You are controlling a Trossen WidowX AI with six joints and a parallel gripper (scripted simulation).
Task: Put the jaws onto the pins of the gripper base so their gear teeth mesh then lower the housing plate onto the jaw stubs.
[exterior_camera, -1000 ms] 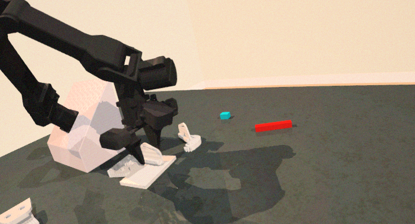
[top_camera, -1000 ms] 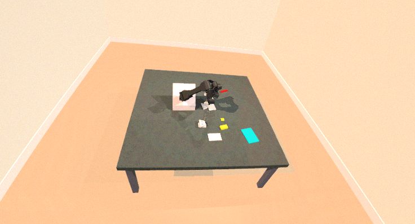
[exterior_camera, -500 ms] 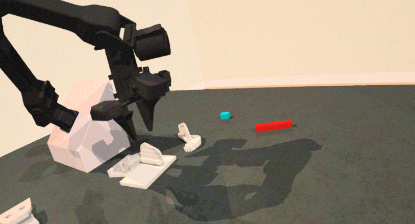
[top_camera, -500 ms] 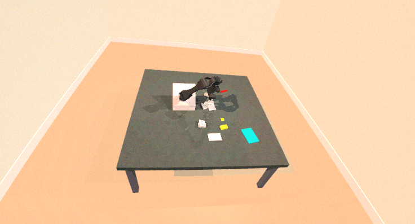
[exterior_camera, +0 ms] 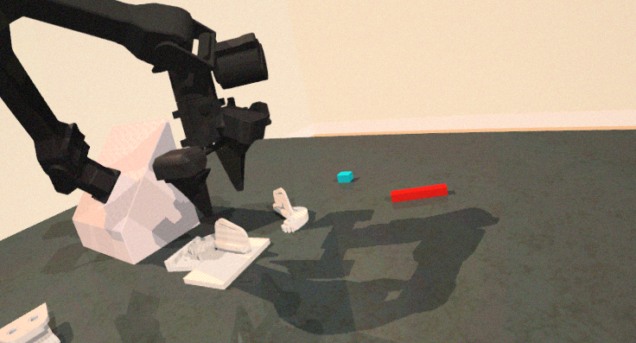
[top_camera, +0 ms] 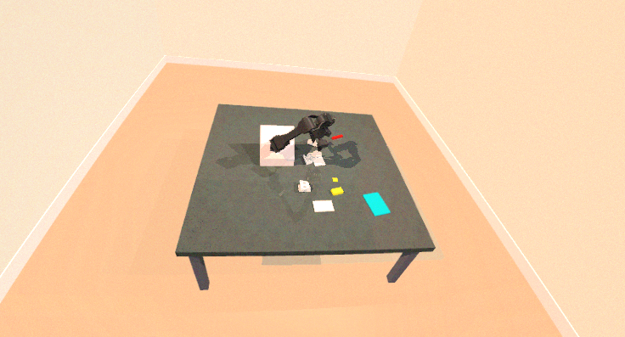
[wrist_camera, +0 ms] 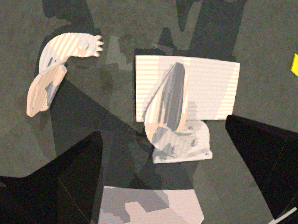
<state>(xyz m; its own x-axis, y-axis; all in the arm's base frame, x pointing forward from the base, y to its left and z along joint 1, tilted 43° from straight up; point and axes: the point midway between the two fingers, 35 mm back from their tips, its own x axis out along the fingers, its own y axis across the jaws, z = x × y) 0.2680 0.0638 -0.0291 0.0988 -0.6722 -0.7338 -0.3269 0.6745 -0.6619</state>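
The white gripper base [top_camera: 320, 161] [exterior_camera: 222, 274] [wrist_camera: 212, 90] lies flat on the table. One white jaw [exterior_camera: 232, 238] [wrist_camera: 172, 100] is on it, its finger over the wide plate part; whether it sits on a pin is unclear. The other jaw [exterior_camera: 295, 219] [wrist_camera: 67, 47] lies on the table beside the base, teeth towards it in the wrist view. The housing plate [top_camera: 304, 186] [exterior_camera: 26, 324] probably is the separate white part with two holes, towards the front. My gripper [exterior_camera: 225, 202] [wrist_camera: 166, 129] is wide open and empty above the base, fingertips clear of the jaw.
A large pale block [top_camera: 276, 134] [exterior_camera: 149, 220] [wrist_camera: 175, 205] stands beside the base, near the arm. A red bar [top_camera: 336, 137] [exterior_camera: 418, 193] and a small cyan block [exterior_camera: 345, 176] lie beyond. Yellow pieces [top_camera: 336, 191], a white rectangle [top_camera: 323, 205] and a cyan rectangle [top_camera: 376, 204] lie towards the front.
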